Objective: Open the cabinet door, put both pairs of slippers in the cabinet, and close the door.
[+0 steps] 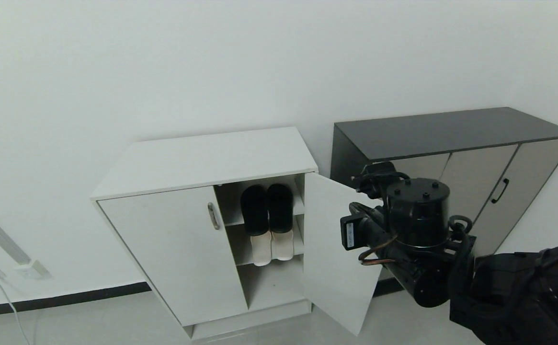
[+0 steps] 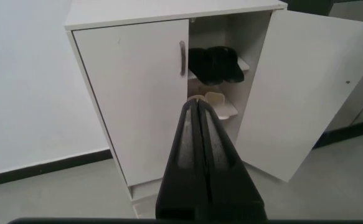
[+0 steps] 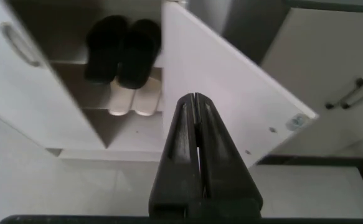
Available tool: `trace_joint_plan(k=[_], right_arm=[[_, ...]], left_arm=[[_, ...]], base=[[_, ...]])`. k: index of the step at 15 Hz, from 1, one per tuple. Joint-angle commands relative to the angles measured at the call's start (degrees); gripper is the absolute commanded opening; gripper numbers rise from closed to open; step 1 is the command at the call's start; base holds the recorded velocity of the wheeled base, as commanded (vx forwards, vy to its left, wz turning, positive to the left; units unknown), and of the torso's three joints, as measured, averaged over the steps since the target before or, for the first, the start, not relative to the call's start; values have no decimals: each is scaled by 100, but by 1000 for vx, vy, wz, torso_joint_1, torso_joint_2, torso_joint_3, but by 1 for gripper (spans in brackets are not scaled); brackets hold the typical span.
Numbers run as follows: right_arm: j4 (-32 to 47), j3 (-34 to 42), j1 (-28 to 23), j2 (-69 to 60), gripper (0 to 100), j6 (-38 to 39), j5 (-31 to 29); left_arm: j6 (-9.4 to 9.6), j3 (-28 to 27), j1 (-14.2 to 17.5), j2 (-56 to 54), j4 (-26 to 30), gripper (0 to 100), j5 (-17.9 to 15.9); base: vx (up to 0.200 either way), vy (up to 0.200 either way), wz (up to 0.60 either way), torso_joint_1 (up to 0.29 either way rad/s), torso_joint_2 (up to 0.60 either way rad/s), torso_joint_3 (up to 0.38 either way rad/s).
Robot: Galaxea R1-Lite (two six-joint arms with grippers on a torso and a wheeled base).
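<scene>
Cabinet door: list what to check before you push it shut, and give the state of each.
1. Black slippers inside the cabinet: ok.
2. White slippers inside, one level below the black pair: ok.
3. Both pairs fully behind the door line: cannot tell.
4. Right gripper shut and empty, free to push: ok.
5. Left gripper shut and empty, apart from the cabinet: ok.
6. Right door closed: not ok, it stands wide open.
</scene>
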Motion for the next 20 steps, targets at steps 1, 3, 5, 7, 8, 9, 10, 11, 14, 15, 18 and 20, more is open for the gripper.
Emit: trace_joint_plan(k=[1,3,5,7,8,9,10,11,14,15,18,20], right_arm=[[-5,0,-15,12,0,2,15],[-5,-17,-103,12,0,-103,6],[-13,-35,-138,12,0,-112,6],[-5,-70,-147,-5,0,-253,-38],[4,-228,-279,30,0,-279,-46],[39,-369,-472,65,0,-279,-20],[74,-492,-622,100,0,-270,-11],[382,-887,-982,197,0,-270,-11],[1982,-2171,-1527,258,0,116,323],[2254,-2381,-1597,293,0,213,490],[3573,-3673,-1975,794,0,819,1070],[3687,-4051,-2151,1146,0,872,1184]], left_arm=[[4,-6,0,1,-1,0,0],[4,2,0,1,-1,0,0],[4,2,0,1,-1,0,0],[4,-6,0,1,-1,0,0],[4,2,0,-7,-1,0,0],[4,2,0,-7,-1,0,0],[4,2,0,-7,-1,0,0],[4,2,0,-7,-1,0,0],[4,-6,0,1,-1,0,0],[4,-6,0,1,-10,0,0],[4,2,0,-7,-1,0,-9],[4,2,0,-7,-1,0,0]], base=[[0,0,0,0,0,0],[0,0,0,0,0,0],[-200,0,0,2,0,5],[-100,0,0,1,1,1],[0,0,0,0,0,0],[0,0,0,0,0,0],[0,0,0,0,0,0],[0,0,0,0,0,0],[0,0,0,0,0,0],[0,0,0,0,0,0],[0,0,0,0,0,0],[0,0,0,0,0,0]])
